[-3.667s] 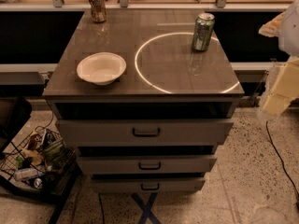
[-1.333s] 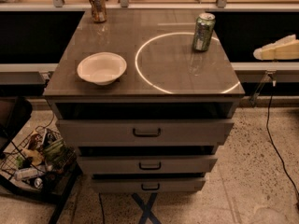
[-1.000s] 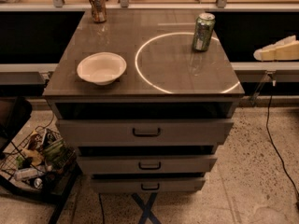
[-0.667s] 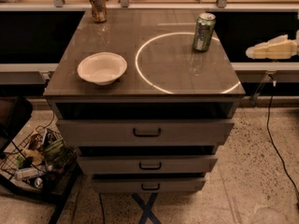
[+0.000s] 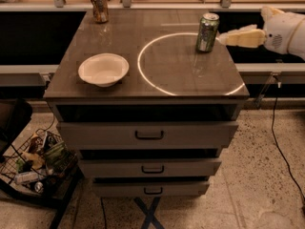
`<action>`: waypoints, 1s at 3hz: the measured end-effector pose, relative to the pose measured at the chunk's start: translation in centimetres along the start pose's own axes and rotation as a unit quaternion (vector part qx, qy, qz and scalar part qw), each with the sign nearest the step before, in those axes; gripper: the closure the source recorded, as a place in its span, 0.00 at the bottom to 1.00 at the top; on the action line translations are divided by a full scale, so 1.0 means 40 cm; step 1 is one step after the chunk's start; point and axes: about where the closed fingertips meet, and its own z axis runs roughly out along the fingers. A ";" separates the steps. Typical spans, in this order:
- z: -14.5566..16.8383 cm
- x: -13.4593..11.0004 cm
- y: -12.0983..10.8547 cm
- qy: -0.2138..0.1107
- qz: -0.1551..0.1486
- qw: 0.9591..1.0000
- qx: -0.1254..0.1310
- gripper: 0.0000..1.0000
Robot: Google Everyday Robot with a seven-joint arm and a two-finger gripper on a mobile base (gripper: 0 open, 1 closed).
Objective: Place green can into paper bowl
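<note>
The green can stands upright near the back right corner of the brown tabletop, on the edge of a white ring marked on the surface. The cream-white paper bowl sits empty on the left side of the tabletop. My gripper reaches in from the right edge of the view, its cream-coloured fingers pointing left at can height, their tips just right of the can with a small gap showing.
An orange-brown can stands at the back left corner of the tabletop. The cabinet has three drawers below. A wire basket of clutter sits on the floor at left. A cable runs down at right.
My gripper has moved left from the right edge of the view toward the green can. The can and the bowl have not moved.
</note>
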 end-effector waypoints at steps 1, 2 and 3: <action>0.076 -0.003 -0.002 -0.021 -0.003 1.000 -0.008 0.00; 0.161 0.022 -0.029 -0.031 -0.007 0.999 -0.005 0.00; 0.217 0.027 -0.073 -0.029 -0.005 1.000 0.004 0.00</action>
